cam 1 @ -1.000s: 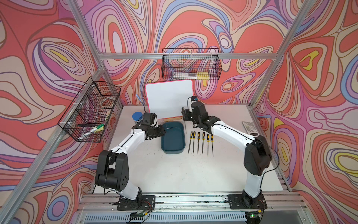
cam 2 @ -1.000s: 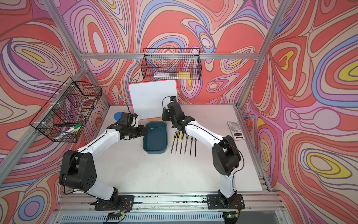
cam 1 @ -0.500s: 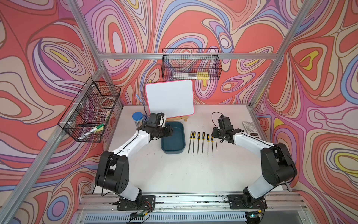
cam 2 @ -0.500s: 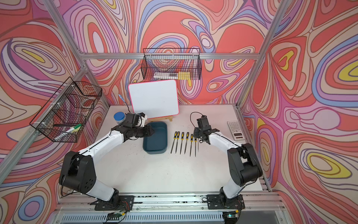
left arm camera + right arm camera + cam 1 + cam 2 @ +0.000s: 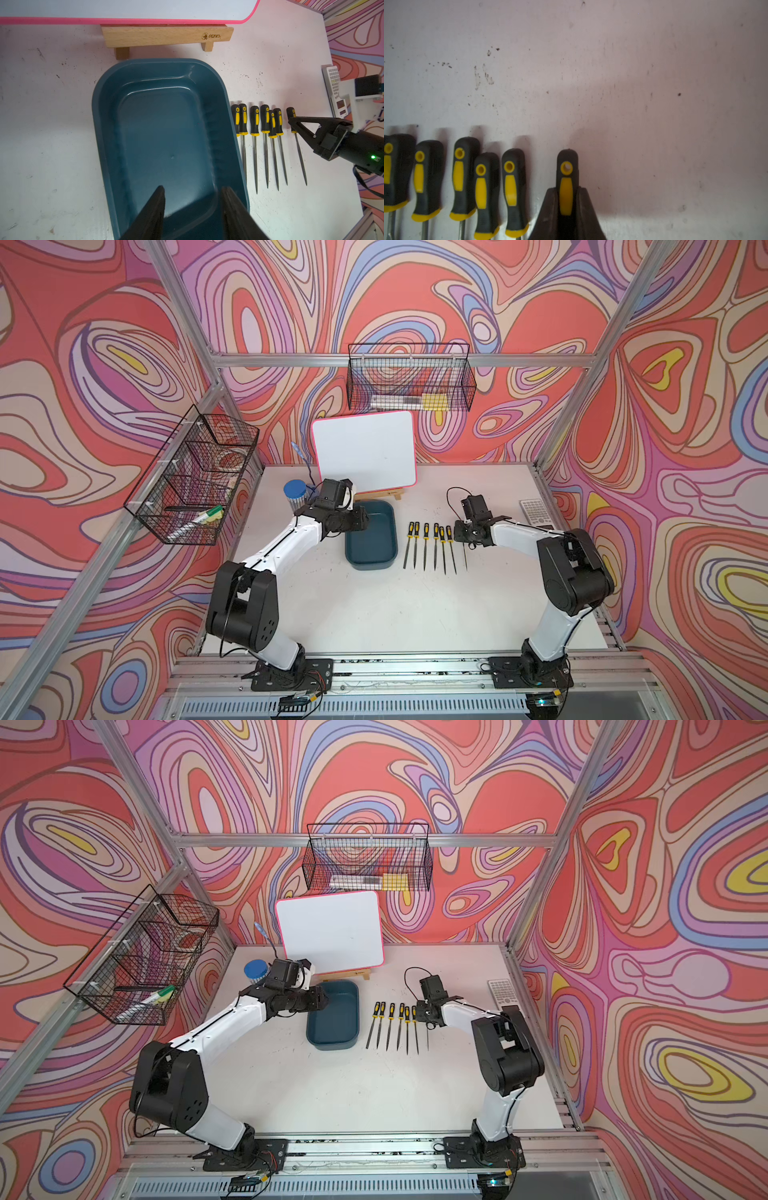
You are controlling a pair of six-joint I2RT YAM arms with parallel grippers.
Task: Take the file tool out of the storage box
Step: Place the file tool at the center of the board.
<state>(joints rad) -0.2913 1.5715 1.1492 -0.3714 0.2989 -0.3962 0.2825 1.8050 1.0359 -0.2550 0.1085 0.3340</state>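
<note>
The storage box [image 5: 374,549] is a dark teal tub at the middle of the table, also seen in the left wrist view [image 5: 166,62]; its floor shows bare. My left gripper [image 5: 360,519] [image 5: 193,188] hovers open over the box's left part, nothing between its fingers. Right of the box lie several black-and-yellow files [image 5: 432,543] [image 5: 257,124] in a row. At the row's right end my right gripper [image 5: 462,531] [image 5: 566,190] is shut on the handle of a file tool [image 5: 566,166] [image 5: 300,158], low at the table, its blade pointing toward the front edge.
A whiteboard [image 5: 363,456] on a wooden stand [image 5: 166,36] stands just behind the box. A blue-capped jar [image 5: 295,491] sits at the back left, a grey calculator [image 5: 534,510] at the right edge. Wire baskets [image 5: 409,379] [image 5: 195,472] hang on the back and left walls.
My right arm has swung from behind the box near the whiteboard out to the right end of the file row, carrying the file. My left gripper has shifted slightly over the box.
</note>
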